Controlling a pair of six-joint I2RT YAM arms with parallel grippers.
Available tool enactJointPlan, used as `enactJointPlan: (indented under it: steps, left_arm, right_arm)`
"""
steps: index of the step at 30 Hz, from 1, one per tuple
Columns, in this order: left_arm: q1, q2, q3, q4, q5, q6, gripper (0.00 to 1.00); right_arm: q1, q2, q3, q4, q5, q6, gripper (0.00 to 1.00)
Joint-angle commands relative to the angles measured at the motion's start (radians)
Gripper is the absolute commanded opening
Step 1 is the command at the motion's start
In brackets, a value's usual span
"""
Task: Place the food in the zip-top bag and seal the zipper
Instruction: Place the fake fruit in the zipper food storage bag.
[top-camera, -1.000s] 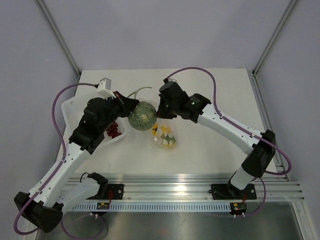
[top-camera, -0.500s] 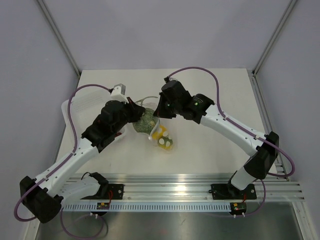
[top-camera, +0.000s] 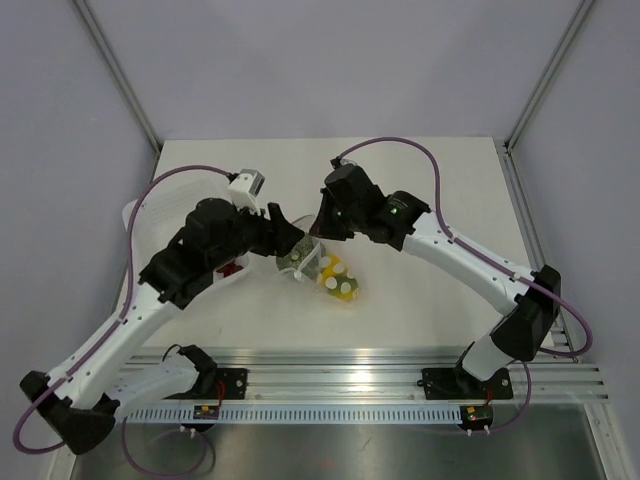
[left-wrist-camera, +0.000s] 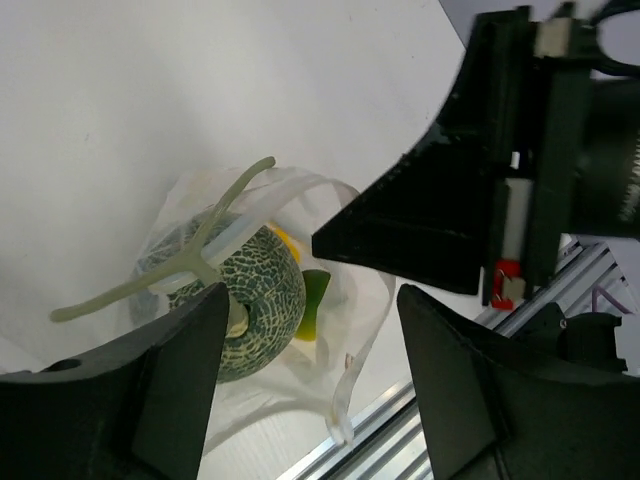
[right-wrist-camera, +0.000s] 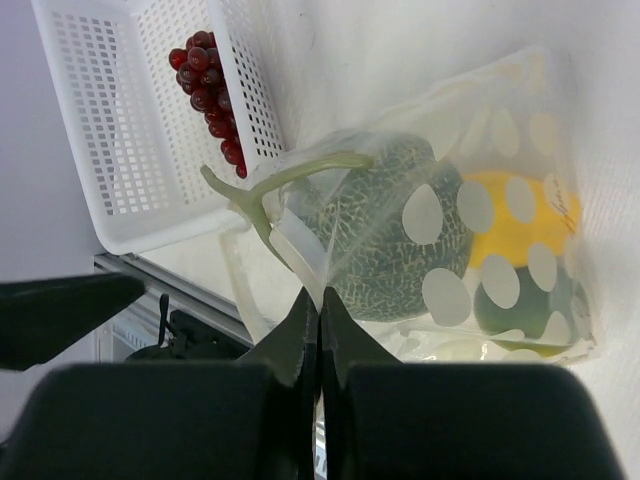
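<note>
The zip-top bag (top-camera: 342, 282), clear with cream dots, lies at mid-table with its mouth held up. Inside it are the grey-green netted fruit (right-wrist-camera: 390, 240) and the yellow ball (right-wrist-camera: 515, 225). The fruit's thin stem (left-wrist-camera: 160, 280) pokes out of the mouth. My right gripper (right-wrist-camera: 320, 295) is shut on the zipper (right-wrist-camera: 300, 250) strip at the mouth edge. My left gripper (left-wrist-camera: 315, 400) stands open just above the mouth, its fingers either side of the green fruit (left-wrist-camera: 255, 300) and apart from it. The loose zipper (left-wrist-camera: 352, 385) strip hangs between the fingers.
A white perforated basket (right-wrist-camera: 150, 130) with red grapes (right-wrist-camera: 210, 90) stands left of the bag, partly under my left arm (top-camera: 200, 250). A dark green piece (right-wrist-camera: 520, 300) also lies in the bag. The aluminium rail (top-camera: 400, 375) runs along the near edge.
My left gripper brought the green fruit down and right into the bag's mouth, then opened and let it go. My right gripper stayed shut on the bag's edge.
</note>
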Motion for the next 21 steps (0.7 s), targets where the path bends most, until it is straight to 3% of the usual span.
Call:
enactJointPlan:
  steps: [1, 3, 5, 6, 8, 11, 16, 21]
  left_arm:
    - [-0.003, -0.118, 0.033, -0.05, -0.029, 0.069, 0.63]
    - [-0.003, -0.151, -0.006, -0.082, -0.118, 0.074, 0.45]
    - [-0.003, -0.174, -0.059, -0.101, -0.164, 0.072, 0.4]
    - [-0.003, -0.178, -0.084, -0.098, -0.183, 0.078, 0.41]
    - [-0.003, -0.173, -0.143, -0.064, -0.215, 0.097, 0.58]
    - [0.007, -0.139, -0.167, -0.003, -0.267, 0.133, 0.59]
    - [0.089, -0.067, -0.161, 0.076, -0.079, 0.332, 0.63]
    - [0.162, -0.049, -0.158, 0.106, 0.092, 0.348, 0.61]
  right_arm:
    - [0.004, -0.054, -0.001, 0.067, 0.021, 0.017, 0.0]
    - [0.003, -0.053, -0.001, 0.068, 0.02, 0.017, 0.0]
    - [0.003, -0.056, -0.003, 0.071, 0.017, 0.017, 0.0]
    - [0.001, -0.057, -0.003, 0.071, 0.014, 0.017, 0.0]
    - [0.003, -0.056, -0.004, 0.077, 0.008, 0.017, 0.0]
    - [0.003, -0.053, -0.006, 0.079, -0.002, 0.018, 0.0]
    - [0.003, -0.07, -0.012, 0.08, -0.012, 0.018, 0.0]
    - [0.001, -0.077, -0.021, 0.082, -0.019, 0.017, 0.0]
